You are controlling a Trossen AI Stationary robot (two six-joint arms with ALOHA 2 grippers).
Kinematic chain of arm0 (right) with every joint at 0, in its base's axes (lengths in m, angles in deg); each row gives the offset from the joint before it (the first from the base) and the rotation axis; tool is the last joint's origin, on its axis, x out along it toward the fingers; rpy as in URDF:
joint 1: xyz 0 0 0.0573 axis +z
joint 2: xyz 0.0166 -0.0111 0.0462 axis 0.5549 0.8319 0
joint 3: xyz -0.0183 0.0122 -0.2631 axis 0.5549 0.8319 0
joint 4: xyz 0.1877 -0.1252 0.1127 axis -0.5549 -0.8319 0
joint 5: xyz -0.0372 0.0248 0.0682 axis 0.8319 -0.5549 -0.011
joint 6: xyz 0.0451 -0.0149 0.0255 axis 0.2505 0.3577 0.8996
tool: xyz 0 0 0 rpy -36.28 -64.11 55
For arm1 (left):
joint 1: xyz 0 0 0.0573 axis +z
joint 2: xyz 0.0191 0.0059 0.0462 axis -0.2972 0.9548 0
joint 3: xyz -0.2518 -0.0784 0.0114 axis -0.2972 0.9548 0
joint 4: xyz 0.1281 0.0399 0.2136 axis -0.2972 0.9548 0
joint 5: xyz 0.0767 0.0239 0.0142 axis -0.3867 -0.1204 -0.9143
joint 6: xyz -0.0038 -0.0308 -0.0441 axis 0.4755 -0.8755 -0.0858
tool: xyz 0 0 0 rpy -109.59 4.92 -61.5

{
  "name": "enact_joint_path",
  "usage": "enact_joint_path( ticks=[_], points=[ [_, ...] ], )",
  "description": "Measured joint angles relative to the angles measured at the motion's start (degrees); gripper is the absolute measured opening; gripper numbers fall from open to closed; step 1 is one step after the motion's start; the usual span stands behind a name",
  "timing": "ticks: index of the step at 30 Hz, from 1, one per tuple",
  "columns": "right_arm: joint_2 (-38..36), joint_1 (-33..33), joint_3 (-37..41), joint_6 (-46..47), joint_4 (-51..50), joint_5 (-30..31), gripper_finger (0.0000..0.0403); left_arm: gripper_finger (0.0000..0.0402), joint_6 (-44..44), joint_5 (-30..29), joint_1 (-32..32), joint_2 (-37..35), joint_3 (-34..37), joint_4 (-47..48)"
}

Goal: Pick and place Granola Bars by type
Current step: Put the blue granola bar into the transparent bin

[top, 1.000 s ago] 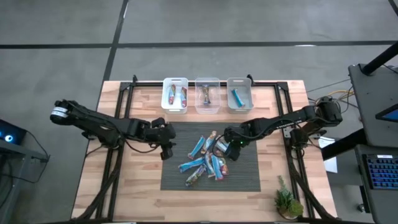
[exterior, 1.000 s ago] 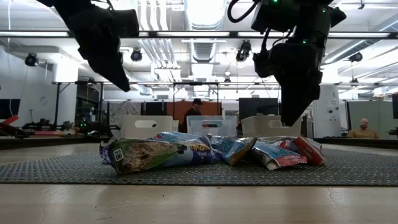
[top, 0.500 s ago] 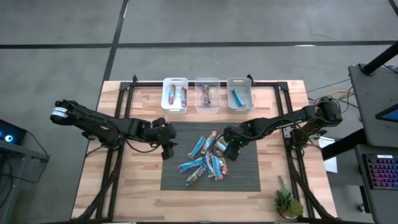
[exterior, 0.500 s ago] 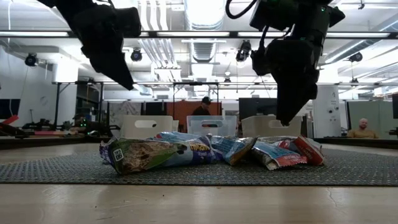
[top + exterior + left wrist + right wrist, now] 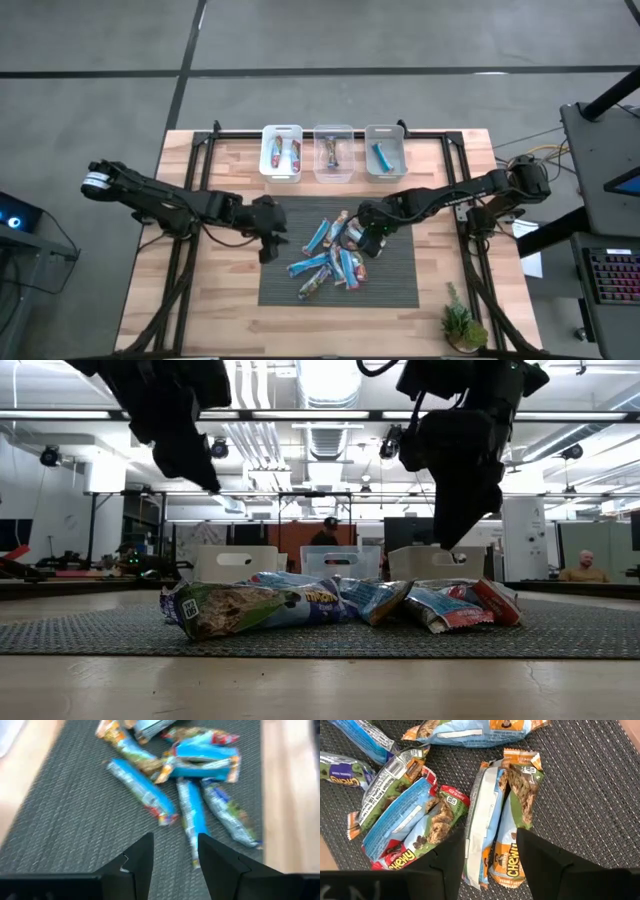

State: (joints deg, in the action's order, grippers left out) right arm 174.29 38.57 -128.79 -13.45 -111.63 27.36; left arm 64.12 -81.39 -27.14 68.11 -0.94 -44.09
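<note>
Right tool (image 5: 487, 865) over blue, crinkled Granola Bars (image 5: 502, 820)

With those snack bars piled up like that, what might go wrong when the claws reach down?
The blue foil-wrapped granola bars overlap on the dark woven mat, so the open right claw might pinch two orange-printed bars at once. The open left claw, hovering near the heap's edge, might nudge neighbours and scatter them.

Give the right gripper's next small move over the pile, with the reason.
Probably lower straight down: the right gripper hangs open above the mat, its fingers straddling an orange-printed bar in the granola bars pile, nothing held yet.
</note>
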Motion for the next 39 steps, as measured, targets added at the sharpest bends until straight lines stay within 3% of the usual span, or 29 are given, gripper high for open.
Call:
enact_joint_path(
  ticks=[9,18,31,39],
  points=[
    [0.0,0.0,0.0,-0.3,0.0,0.0,0.0169,0.0135,1.0,4.2,-0.6,2.0,0.0,-5.2],
    [0.0,0.0,0.0,-1.4,0.0,0.0,0.0169,0.0135,1.2,7.5,-5.3,6.2,-0.2,-10.1],
    [-0.1,0.0,0.0,-2.5,0.0,0.0,0.0169,0.0135,-3.1,-4.2,-9.4,11.3,-0.3,-12.2],
    [-0.1,0.0,0.0,-2.5,0.0,0.0,0.0169,0.0135,-3.6,-7.2,-11.1,11.3,2.9,-17.9]
  ],
)
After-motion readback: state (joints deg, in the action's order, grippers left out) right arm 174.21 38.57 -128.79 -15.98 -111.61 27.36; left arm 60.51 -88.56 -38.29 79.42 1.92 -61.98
